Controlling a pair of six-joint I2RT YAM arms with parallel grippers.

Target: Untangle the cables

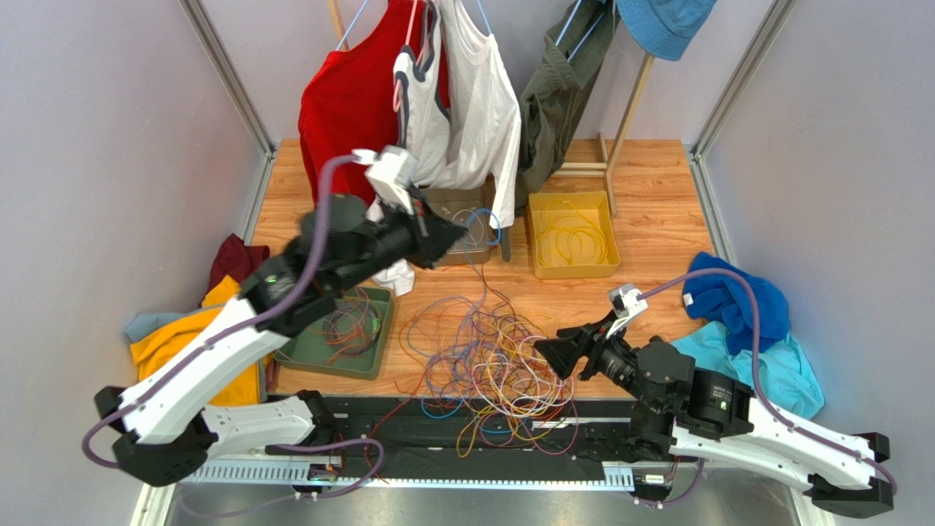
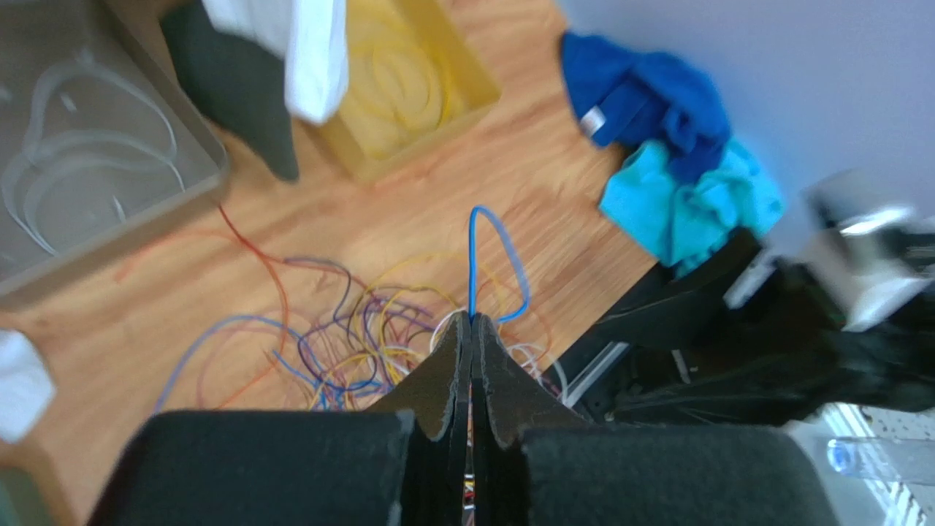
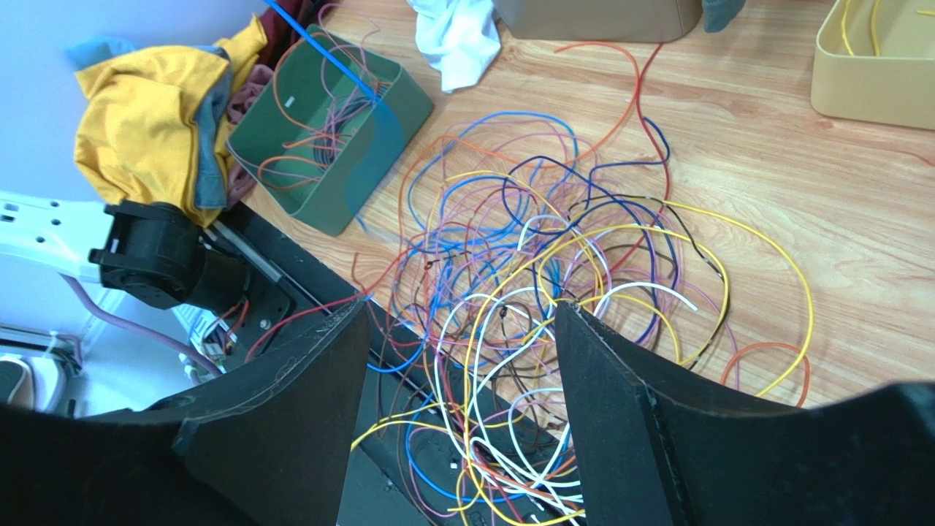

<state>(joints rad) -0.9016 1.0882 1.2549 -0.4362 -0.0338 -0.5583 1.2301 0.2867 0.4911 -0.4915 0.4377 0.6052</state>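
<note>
Right wrist: cables (image 3: 527, 236) loose multicolour snarl; right pincer (image 3: 461, 318) spread. Left wrist: left pincer (image 2: 472, 323) pinching blue cable (image 2: 473, 263).

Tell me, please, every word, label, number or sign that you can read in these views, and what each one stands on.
No text can be read in any view.
White tag on the blue garment: too blurred and small, no letters legible.
Cables: no print visible on them.
</note>
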